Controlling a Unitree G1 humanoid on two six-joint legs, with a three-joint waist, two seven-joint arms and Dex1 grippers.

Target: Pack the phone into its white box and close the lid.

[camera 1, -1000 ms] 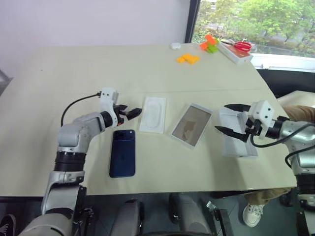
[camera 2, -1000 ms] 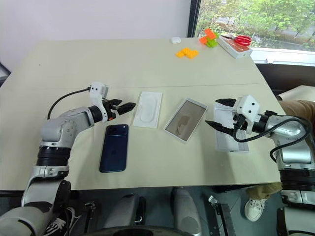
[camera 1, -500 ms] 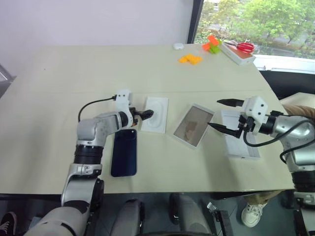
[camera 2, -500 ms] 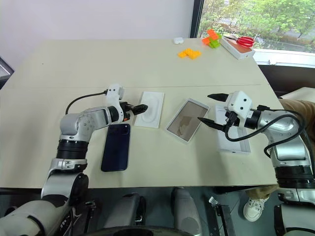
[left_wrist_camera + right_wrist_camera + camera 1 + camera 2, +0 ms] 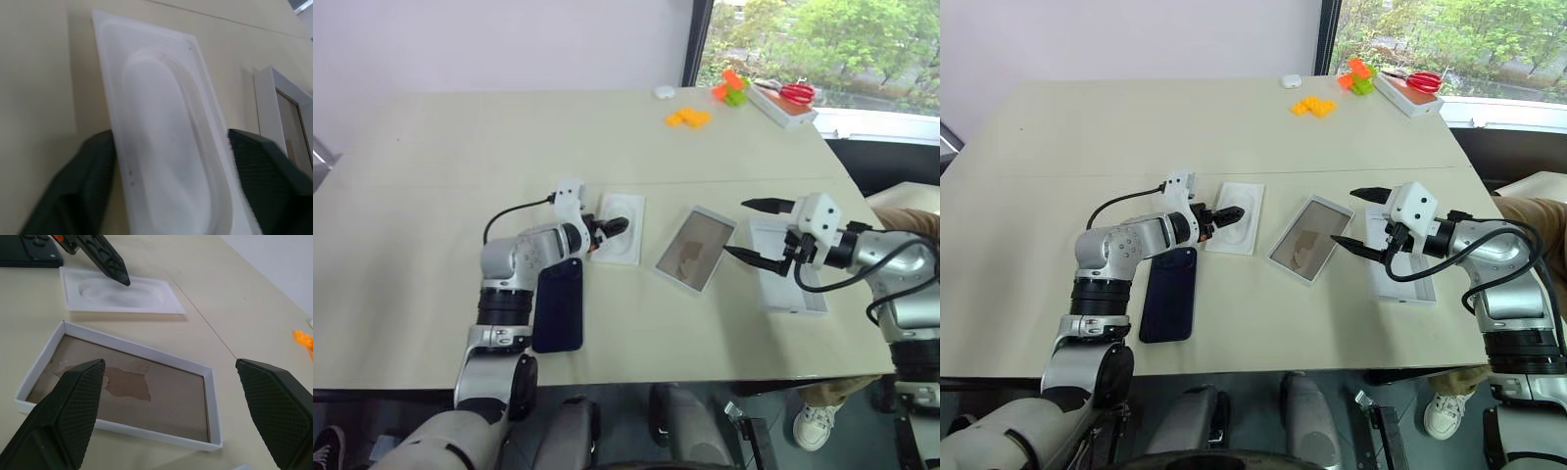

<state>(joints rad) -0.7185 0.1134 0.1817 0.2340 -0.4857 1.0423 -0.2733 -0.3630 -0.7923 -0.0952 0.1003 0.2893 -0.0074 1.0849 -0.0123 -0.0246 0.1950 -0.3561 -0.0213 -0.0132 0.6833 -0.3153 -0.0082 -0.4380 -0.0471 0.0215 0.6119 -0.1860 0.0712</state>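
Your phone [image 5: 559, 305] lies on the desk [image 5: 431, 176] just nearer than the insert [image 5: 161, 147]. Left tool [image 5: 612, 228] straddles the insert's near end, half-closed, grip unconfirmed: squeeze its edges evenly. Beyond it to the right, the right tool [image 5: 171, 406] gapes empty over the white box [image 5: 124, 387].

The wide cream-coloured table [image 5: 460, 147] carries a glossy navy smartphone [image 5: 559, 306], a thin white insert with an oval recess [image 5: 619, 227], and a shallow white cardboard tray with a brownish floor [image 5: 696, 249]. Near its right edge lies another white rectangular cardboard piece [image 5: 787, 279]. At the far corner lie orange blocks [image 5: 688, 117], a small white pebble-shaped object [image 5: 664, 92] and red-handled scissors [image 5: 788, 92] on a white box.
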